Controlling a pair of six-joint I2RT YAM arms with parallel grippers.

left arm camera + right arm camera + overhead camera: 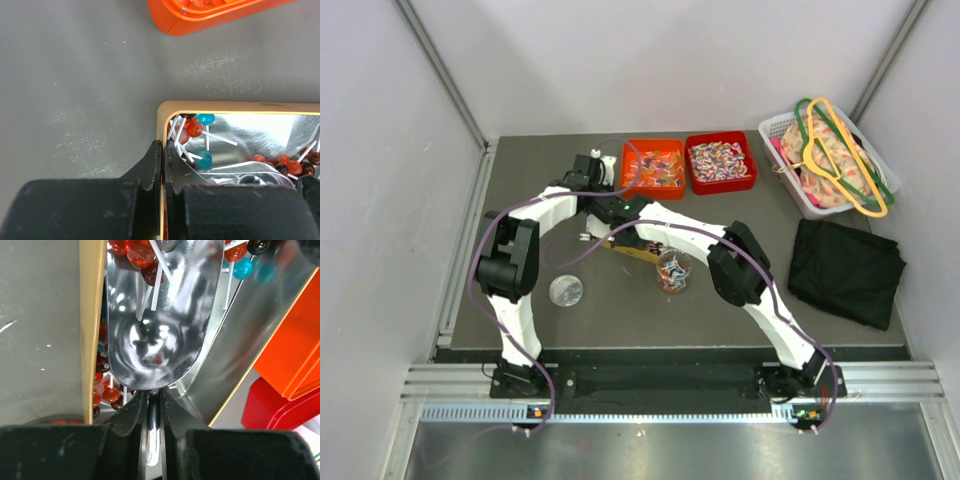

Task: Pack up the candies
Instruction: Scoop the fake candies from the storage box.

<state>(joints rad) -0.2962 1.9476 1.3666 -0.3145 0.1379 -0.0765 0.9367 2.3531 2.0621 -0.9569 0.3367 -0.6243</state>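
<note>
The dark table (620, 320) fills the middle of the top view. A black cloth (845, 272) lies at its right side, and a white basket (770, 125) stands in the upper right corner. Two bins sit side by side at the top centre: an orange bin (654, 143) on the left and a red bin (723, 189) touching it on the right. The red bin is full of the candies (720, 160), small sweets in mixed red, blue and white wrappers.

Both arms bend toward the centre of the frame, just below the orange bin. There an open metal tin with a tan rim and a shiny inside lies on the table. The left gripper (162, 150) is clenched on the tin's rim at its left corner, low in the left wrist view. The right gripper (154, 400) is clamped on the handle of a metal scoop (160, 330), whose bowl reaches into the tin. Lollipops (194, 127) with red, blue and dark heads on white sticks lie inside the tin, some on the far end of the scoop.

A clear cup (672, 270) holding more sweets stands just below the arms at the centre, and a round lid (565, 291) lies to its left.
</note>
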